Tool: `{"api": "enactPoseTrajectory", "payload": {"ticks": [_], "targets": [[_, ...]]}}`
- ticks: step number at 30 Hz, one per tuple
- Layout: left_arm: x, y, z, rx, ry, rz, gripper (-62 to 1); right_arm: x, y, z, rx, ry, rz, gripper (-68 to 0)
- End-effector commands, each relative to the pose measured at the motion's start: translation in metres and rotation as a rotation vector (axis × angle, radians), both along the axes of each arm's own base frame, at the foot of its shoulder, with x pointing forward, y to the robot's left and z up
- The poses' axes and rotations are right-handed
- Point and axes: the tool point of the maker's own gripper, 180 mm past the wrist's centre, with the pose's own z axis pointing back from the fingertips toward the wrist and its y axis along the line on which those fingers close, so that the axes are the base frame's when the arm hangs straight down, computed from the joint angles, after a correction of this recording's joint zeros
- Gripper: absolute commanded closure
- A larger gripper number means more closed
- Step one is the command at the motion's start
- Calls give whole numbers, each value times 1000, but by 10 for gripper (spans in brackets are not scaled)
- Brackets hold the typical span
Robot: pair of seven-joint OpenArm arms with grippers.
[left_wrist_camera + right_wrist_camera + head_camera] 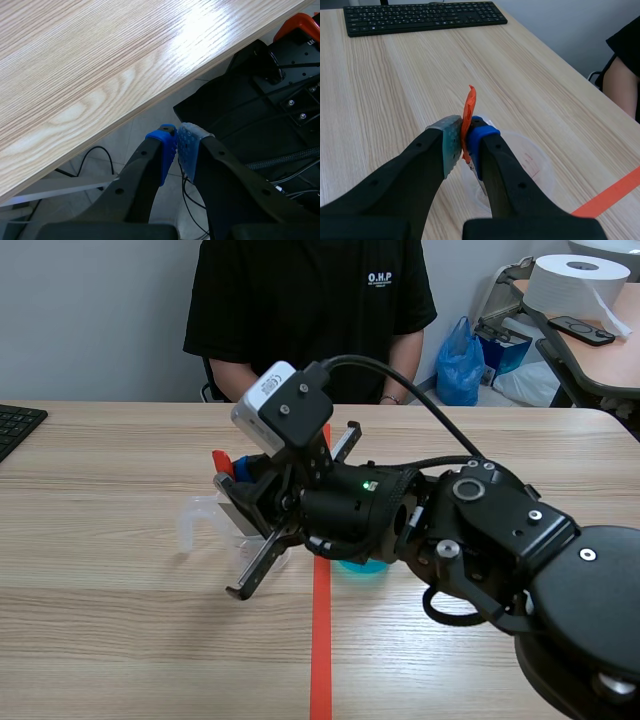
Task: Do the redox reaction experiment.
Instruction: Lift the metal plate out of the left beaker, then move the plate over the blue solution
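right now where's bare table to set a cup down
Bare wood runs from the keyboard to the clear beaker, and along the near edge on the keyboard side of the red tape line. Crowded mid-table: the right gripper holds an orange strip over the beaker.

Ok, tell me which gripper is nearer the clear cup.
Right. The right gripper is just above the clear cup, pinching an orange strip; the left gripper hangs off the table.
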Motion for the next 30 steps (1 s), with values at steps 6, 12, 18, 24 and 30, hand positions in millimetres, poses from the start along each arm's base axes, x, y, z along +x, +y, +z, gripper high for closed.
{"api": "enactPoseTrajectory", "payload": {"ticks": [6,12,18,24,30], "targets": [[6,-1,6,-7,-32,4,-55,8,3,33,-9,-92,63,-15],[6,-1,6,-7,-32,4,-55,11,0,52,-44,-126,43,-15],[7,-1,6,-8,-33,4,-55,13,-6,74,-70,-166,31,-15],[7,-1,6,-8,-33,4,-55,13,-15,99,-59,-168,23,-15],[7,-1,6,-8,-33,4,-55,13,-30,127,-41,-181,9,-15]]}}
